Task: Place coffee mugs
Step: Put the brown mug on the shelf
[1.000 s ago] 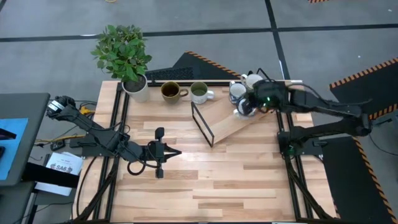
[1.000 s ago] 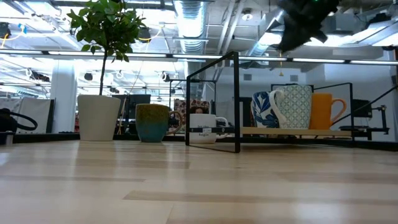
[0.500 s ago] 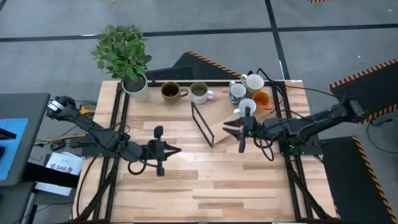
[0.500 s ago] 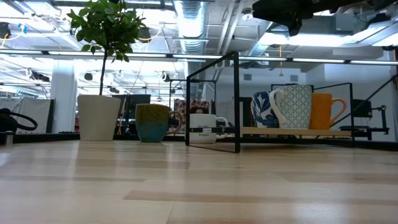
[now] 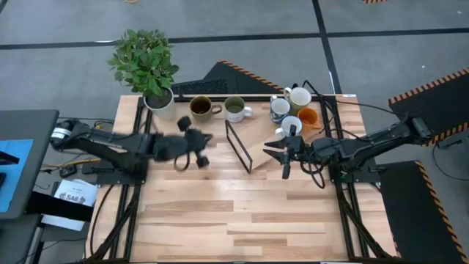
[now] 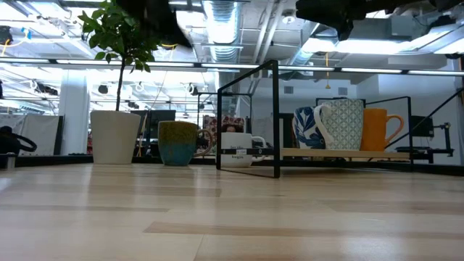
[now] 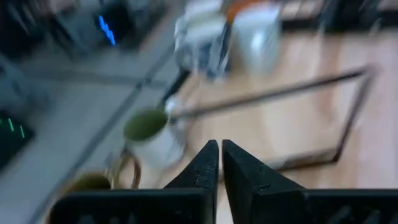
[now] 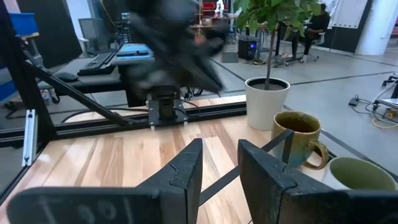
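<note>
Left hand [image 5: 196, 139]: hovering over the bench [image 5: 242, 213] near the brown mug [image 5: 201, 107] and the green-lined mug [image 5: 235, 109], blurred in the high view; fingers [image 7: 208, 165] pressed together, nothing between them.
Right hand [image 5: 282, 152]: over the wooden shelf board [image 5: 275, 147] of the black wire rack [image 5: 238, 144], fingers [image 8: 186, 165] apart with an empty gap (about a quarter spread).
Brown mug: back edge of the bench, just right of the white plant pot [image 5: 160, 103]; in the low view it reads olive over teal [image 6: 177, 143].
Green-lined mug: just right of the brown one, handle to the right, not on the rack.
Blue-patterned mug [image 5: 279, 108]: on the shelf board, leftmost of the mugs there.
Cream mug [image 5: 299, 97]: behind it, at the back corner.
White mug [image 5: 291, 125]: in front of the blue-patterned one, close to the right hand.
Orange mug [image 5: 308, 117]: beside the white mug, on the board [image 6: 381, 129].
Rack frame: upright black wire end panel [image 6: 250, 119] at the board's left end.
Plant [image 5: 144, 60]: back left corner.
</note>
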`<move>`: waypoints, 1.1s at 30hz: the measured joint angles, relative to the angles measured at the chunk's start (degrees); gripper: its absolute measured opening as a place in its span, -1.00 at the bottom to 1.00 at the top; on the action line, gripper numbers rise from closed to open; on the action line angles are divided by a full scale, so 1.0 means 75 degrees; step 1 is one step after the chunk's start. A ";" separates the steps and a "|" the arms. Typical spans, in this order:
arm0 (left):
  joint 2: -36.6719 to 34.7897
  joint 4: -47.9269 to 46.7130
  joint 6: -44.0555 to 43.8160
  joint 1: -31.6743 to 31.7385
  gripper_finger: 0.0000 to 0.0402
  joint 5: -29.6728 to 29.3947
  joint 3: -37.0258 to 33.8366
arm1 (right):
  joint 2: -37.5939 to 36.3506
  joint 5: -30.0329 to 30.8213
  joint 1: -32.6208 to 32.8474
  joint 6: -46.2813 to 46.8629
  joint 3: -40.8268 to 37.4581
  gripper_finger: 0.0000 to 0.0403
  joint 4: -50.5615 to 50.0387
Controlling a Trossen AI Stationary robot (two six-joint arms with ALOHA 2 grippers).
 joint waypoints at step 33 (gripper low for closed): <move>0.3687 -0.4024 0.0306 0.4853 -0.07 0.3408 0.2942 | 0.0036 -0.0005 -0.0020 0.0031 0.0009 -0.37 -0.0504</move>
